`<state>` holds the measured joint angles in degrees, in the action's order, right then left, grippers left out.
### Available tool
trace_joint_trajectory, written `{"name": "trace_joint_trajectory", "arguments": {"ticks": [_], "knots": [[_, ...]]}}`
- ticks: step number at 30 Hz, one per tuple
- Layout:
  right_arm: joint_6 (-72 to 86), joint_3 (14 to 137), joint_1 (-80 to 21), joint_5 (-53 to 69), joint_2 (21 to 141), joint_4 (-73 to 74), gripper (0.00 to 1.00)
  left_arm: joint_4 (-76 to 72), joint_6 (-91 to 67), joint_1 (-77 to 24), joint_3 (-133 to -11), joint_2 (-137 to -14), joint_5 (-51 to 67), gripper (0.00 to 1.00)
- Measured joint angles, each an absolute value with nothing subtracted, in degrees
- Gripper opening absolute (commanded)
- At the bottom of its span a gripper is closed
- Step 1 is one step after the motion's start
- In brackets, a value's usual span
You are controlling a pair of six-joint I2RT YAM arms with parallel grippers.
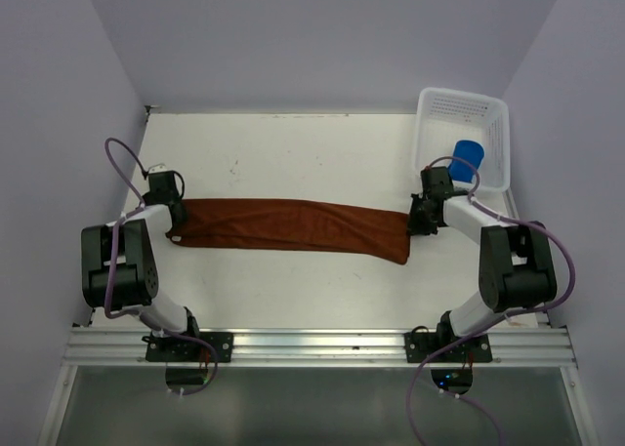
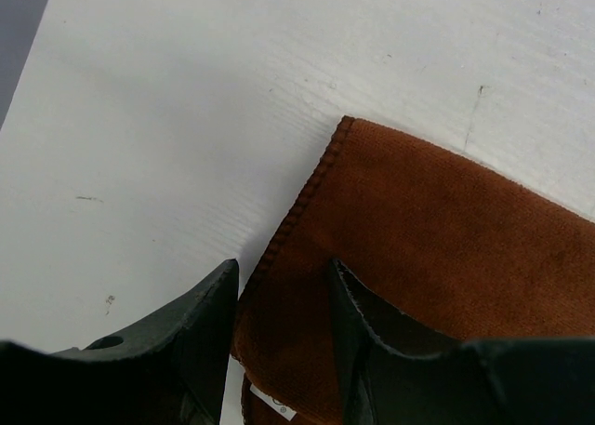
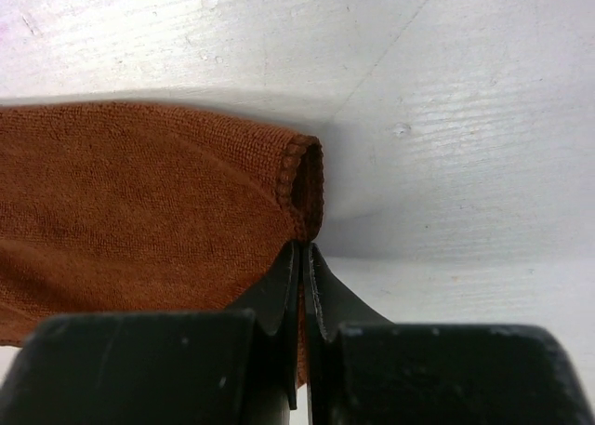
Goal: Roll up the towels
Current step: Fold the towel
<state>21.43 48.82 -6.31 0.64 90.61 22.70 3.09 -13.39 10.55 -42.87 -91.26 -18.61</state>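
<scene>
Top external: the brown towel [image 1: 293, 226] lay stretched between both arms, with the blue cup [image 1: 468, 157] in the basket [image 1: 435, 100]. Left wrist: the left gripper [image 2: 284, 341] sat jaws apart astride one end, so a tug would probably not drag it. Right wrist: the right gripper [image 3: 303, 258] was clamped on just the hem, which could easily slip.

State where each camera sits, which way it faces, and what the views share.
Top external: above and behind the bases, looking down at the table; left arm and right arm show.
Left wrist: on the left arm, looking past the open left hand at one end of the rust-brown towel.
Right wrist: on the right arm, looking past the right hand, shut on the towel's other end.
Shared: all three see that towel.
</scene>
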Motion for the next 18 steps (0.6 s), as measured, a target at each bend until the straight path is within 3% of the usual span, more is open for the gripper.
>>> {"name": "trace_joint_trajectory", "arguments": {"ticks": [18], "knots": [[17.41, 58.59, -5.87, -1.04, 91.33, 29.65, 0.0, 2.46, -13.34, 10.87, -44.07, -92.79, -18.63, 0.47]]}}
